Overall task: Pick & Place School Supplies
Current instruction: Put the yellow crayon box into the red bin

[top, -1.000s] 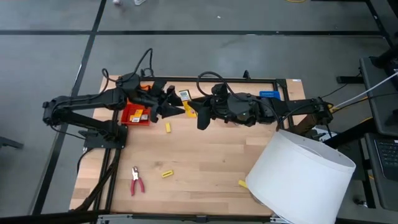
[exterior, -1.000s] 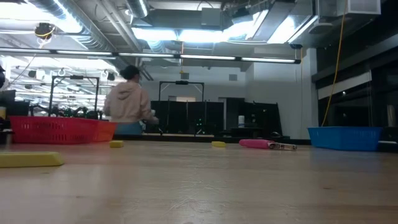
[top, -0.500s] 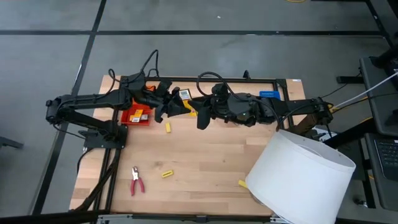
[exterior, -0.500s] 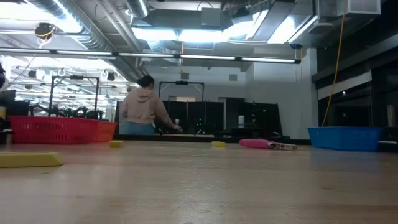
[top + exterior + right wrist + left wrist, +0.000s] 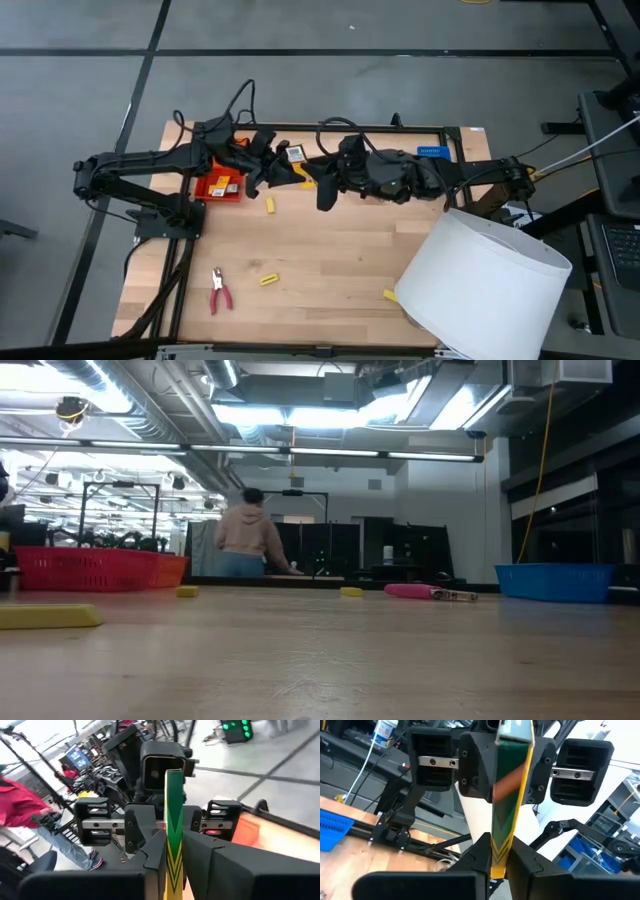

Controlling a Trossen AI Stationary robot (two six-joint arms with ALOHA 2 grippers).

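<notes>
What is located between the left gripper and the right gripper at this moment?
A flat yellow pack with green chevron marks; both wrist views show the left gripper and right gripper each clamped on it, facing each other.

A big white cylinder (image 5: 484, 283) is lying tilted over the near right corner of the wooden surface (image 5: 330, 250). An orange tray (image 5: 207, 187) is sitting at the far left of the surface, and a blue tray (image 5: 431, 152) is sitting at the far right edge. In the low view, a person (image 5: 248, 536) in a light hooded top is standing in the room beyond, back turned, under ceiling lights (image 5: 300, 415).
</notes>
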